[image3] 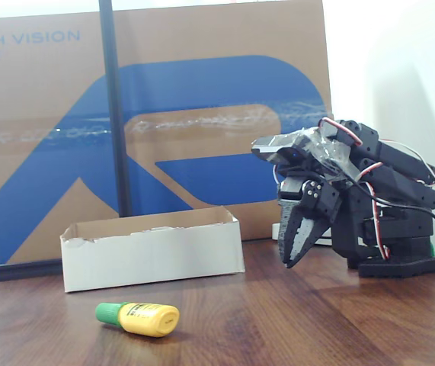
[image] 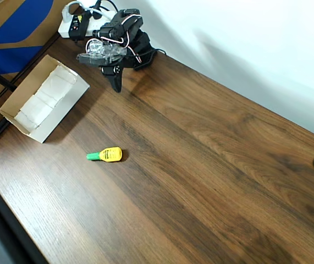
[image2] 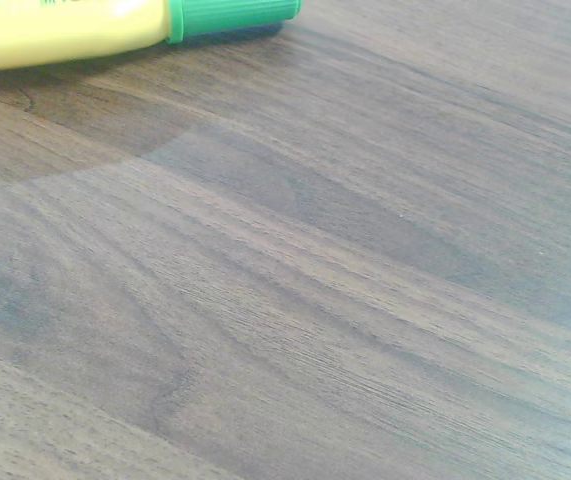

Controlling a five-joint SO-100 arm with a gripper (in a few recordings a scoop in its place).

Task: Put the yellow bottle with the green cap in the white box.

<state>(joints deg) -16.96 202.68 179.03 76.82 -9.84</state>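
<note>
We see the yellow bottle with the green cap [image: 106,155] lying on its side on the tabletop [image: 211,165], near the white box [image: 44,99] but outside it. Our pincer [image3: 292,248] hangs folded by the arm's base, jaws closed and empty, so the reach is not yet begun.

Dark wood-grain table [image: 200,165], white wall [image: 255,44] behind
</note>
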